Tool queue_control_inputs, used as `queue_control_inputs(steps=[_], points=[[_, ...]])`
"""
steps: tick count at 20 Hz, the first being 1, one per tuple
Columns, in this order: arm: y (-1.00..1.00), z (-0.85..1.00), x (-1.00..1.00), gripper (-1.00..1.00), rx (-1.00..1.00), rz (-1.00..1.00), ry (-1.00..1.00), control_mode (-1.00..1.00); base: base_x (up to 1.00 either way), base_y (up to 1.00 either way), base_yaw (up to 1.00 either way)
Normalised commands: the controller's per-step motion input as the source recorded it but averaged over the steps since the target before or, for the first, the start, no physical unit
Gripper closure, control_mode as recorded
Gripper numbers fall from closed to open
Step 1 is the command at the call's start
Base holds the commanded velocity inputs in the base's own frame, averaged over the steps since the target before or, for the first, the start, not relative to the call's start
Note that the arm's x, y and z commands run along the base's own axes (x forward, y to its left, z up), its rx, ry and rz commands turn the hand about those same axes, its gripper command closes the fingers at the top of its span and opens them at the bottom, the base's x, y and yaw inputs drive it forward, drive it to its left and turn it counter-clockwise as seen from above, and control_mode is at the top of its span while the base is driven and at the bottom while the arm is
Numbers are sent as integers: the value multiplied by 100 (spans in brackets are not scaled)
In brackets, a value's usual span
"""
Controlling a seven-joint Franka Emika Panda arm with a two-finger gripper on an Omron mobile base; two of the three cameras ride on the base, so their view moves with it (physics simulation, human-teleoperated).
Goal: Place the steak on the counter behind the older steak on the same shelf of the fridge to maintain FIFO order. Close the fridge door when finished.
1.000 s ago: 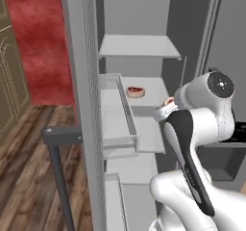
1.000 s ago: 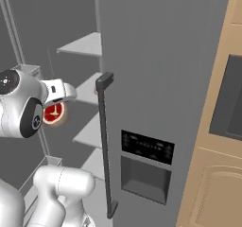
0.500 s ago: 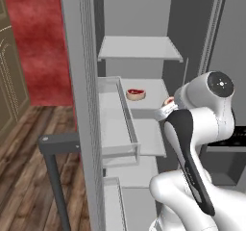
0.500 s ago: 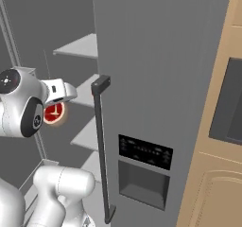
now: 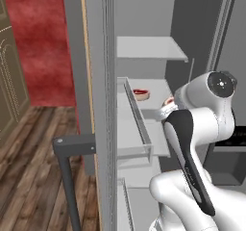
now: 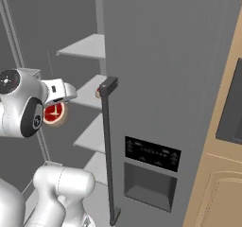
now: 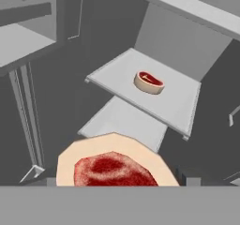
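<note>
The flat white fridge shelf [image 7: 183, 102] lies bare all round the small older red-topped steak [image 7: 149, 82] sitting near its middle. The tall grey fridge door [image 5: 98, 105], with its rail-fronted bins, crowds the left side

steak [image 7: 115, 168] hiding claw tips, grip unclear

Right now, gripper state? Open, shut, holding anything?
Gripper: shut on the steak, carried in front of the open fridge; the older steak sits on a shelf beyond.
</note>
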Motion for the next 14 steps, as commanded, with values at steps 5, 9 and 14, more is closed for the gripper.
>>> queue_control_inputs(steps=[5, 9, 14], points=[[-3, 0, 69, 100, 2, 2, -3, -100, 7, 7, 0], [-13, -1, 100, 100, 4, 3, -8, -100, 0, 0, 0], [-1, -15, 69, 100, 0, 5, -14, -100, 0, 0, 0]])
